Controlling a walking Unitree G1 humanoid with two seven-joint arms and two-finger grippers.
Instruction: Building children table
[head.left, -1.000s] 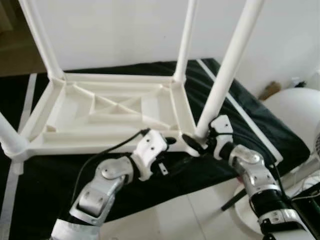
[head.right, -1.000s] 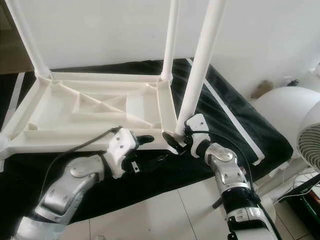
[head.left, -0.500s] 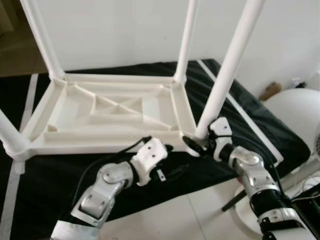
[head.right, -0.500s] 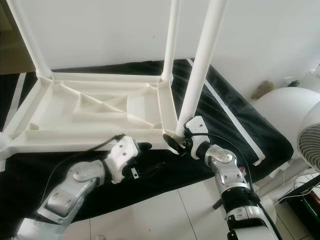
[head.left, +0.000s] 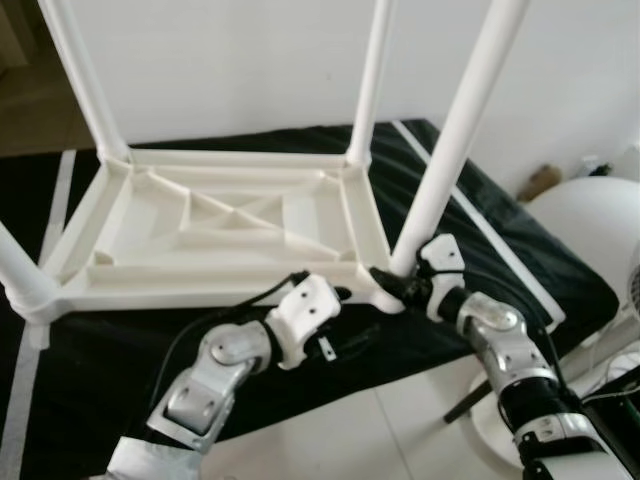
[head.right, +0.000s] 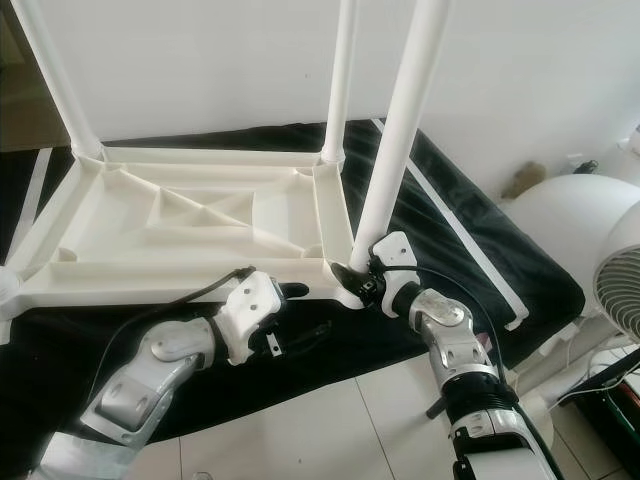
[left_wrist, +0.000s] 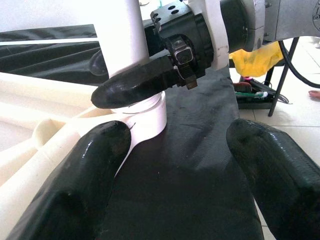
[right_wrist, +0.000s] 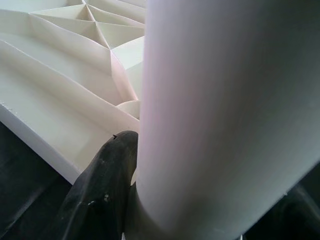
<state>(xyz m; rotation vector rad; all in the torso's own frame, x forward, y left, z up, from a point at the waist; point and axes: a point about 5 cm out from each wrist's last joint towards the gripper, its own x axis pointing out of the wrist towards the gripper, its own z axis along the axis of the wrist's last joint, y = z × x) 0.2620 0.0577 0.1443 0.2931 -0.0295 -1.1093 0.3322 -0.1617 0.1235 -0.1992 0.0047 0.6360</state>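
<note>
A white children's table lies upside down on a black cloth, with its legs pointing up. My right gripper is shut on the base of the near right leg, at the corner socket. In the right wrist view the leg stands between the black fingers. My left gripper is open, low over the cloth just in front of the table's front rail, left of that corner. The left wrist view looks between its fingers at the leg and my right gripper's finger.
A white wall stands close behind the table. A white round object and a fan are at the right. Pale floor tiles lie in front of the cloth. A yellow item and cables lie beyond the cloth's edge.
My left gripper has lowered a little. The right gripper has closed on the leg's base.
</note>
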